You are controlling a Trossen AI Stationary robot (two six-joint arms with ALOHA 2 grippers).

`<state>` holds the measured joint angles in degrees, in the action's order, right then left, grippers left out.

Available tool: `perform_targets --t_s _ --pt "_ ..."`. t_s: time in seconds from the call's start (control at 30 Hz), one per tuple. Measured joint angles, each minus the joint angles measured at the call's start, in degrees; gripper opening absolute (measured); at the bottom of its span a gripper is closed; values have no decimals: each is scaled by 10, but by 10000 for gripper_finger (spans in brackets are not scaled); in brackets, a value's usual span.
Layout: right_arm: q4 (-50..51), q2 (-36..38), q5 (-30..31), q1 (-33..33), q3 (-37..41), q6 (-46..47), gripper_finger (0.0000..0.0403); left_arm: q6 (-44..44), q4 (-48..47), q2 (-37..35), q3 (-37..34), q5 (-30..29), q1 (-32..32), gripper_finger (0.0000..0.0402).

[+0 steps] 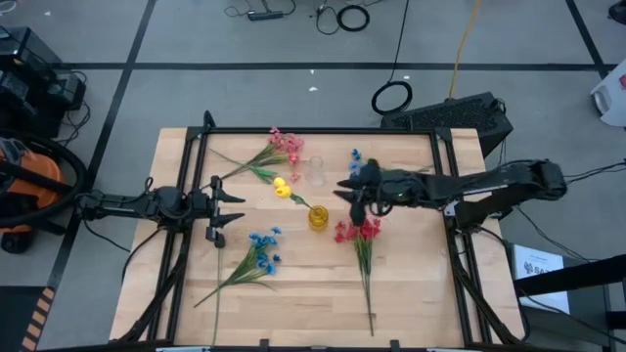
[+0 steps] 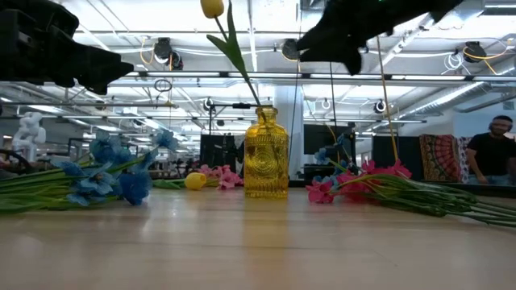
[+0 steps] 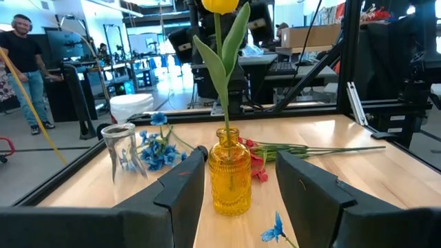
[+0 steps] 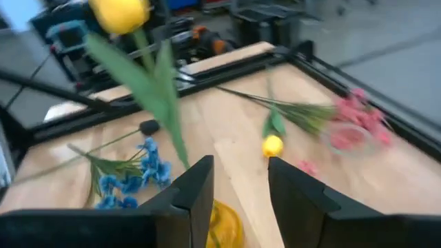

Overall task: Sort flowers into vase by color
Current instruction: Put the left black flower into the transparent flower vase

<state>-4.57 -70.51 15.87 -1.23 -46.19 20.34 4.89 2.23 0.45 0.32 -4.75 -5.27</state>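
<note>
Yellow tulip (image 3: pixel 220 5) upright in ribbed amber vase (image 3: pixel 229 173), both grippers' fingers parted, empty.

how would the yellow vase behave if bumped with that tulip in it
The vase looks narrow and short, while the tulip stands far taller and leans, so it may tip fairly easily. It looks like glass, so probably fragile and slippery on the table.

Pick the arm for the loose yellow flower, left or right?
Left, probably. The loose yellow flower lies left of the yellow vase, toward the open left pincer. The right pincer, also open, hangs to the right of the vase.
</note>
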Motion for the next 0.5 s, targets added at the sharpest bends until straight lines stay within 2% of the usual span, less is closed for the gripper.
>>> perform_targets --t_s 0.13,0.33,0.5 --pt "105 59 6 0 0 131 96 0 0 0 0 0 0 187" --pt "277 102 -4 -34 0 292 12 0 0 0 0 0 0 187" --pt "430 94 -59 -70 0 452 4 -5 3 0 0 0 0 187"
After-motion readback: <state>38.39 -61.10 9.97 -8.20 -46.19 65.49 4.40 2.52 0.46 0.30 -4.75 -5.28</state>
